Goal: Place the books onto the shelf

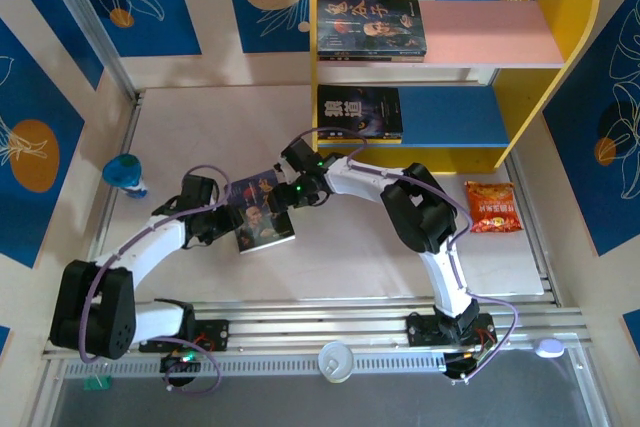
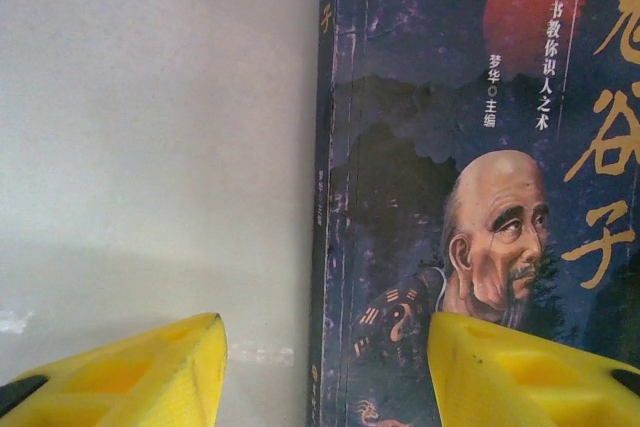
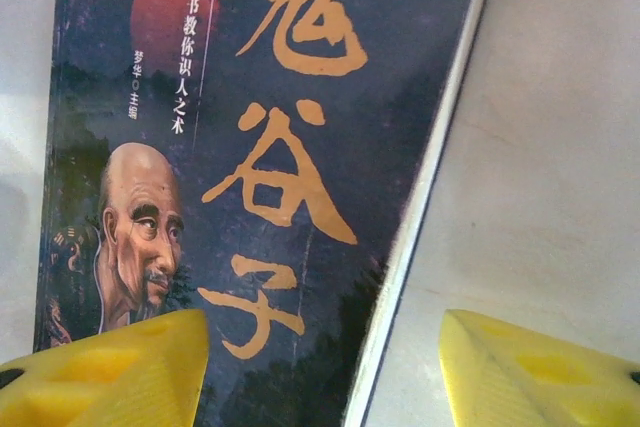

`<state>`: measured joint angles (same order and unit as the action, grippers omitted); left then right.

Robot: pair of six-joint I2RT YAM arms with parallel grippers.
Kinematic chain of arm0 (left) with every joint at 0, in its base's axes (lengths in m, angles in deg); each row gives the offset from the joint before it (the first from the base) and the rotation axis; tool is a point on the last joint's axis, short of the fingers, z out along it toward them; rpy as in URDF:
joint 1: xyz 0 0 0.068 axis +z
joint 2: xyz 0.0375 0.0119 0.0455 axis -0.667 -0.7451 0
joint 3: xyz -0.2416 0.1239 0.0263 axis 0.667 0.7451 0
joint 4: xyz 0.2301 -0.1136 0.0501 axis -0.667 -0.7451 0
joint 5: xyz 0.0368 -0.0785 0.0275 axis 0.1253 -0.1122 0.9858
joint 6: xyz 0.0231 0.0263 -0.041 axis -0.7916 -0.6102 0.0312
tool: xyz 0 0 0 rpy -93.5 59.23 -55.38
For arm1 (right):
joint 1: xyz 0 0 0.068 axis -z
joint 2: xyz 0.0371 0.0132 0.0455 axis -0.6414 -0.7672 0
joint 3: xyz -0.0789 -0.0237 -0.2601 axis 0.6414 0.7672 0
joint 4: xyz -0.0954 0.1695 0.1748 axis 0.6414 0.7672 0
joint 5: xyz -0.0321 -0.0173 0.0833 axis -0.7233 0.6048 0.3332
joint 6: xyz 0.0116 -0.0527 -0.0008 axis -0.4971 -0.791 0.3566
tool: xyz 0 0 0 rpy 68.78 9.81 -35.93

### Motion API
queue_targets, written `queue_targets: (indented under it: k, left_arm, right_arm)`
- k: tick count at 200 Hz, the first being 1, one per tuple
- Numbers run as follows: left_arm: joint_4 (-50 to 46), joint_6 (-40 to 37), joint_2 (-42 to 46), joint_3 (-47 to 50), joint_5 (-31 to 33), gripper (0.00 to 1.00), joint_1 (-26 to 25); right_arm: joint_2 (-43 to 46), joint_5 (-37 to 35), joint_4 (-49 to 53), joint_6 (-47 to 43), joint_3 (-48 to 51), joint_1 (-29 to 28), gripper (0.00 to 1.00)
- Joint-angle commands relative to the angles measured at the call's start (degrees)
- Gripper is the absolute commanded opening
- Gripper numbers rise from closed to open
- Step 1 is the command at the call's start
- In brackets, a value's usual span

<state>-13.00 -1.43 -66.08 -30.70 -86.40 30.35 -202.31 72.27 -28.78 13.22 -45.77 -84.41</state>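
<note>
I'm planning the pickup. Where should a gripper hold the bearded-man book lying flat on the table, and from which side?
Likely its page edge, from the right: the book lies flat and thin, so only edges can be pinched. The right gripper, open, straddles that edge; the left gripper, the spine.

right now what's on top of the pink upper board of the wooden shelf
A dark paperback book with gold title lies flat at the left end of the pink board. Anything beneath it is covered.
</note>
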Motion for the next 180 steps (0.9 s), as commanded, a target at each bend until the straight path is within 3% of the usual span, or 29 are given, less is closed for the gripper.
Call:
queue_targets:
  k: [1, 91, 145, 180]
  left_arm:
    - [1.2, -0.9, -0.7, 1.0, -1.5, 0.56, 0.8]
    - [4.2, -1.0, -4.3, 1.5, -3.1, 0.55, 1.2]
    - [6.0, -1.0, -7.1, 1.4, -4.1, 0.55, 1.3]
    - [7.2, -0.9, -8.7, 1.2, -4.9, 0.55, 1.3]
  right_arm:
    - [-1.9, 0.9, 1.5, -1.1, -2.1, -0.6, 0.62]
    - [-4.4, 2.2, 0.3, -0.1, 0.7, -1.9, 0.52]
    - [-4.4, 3.1, -1.5, 0.6, 5.0, -2.0, 0.32]
    - [-4.3, 5.1, -3.2, 1.1, 6.6, -2.0, 0.24]
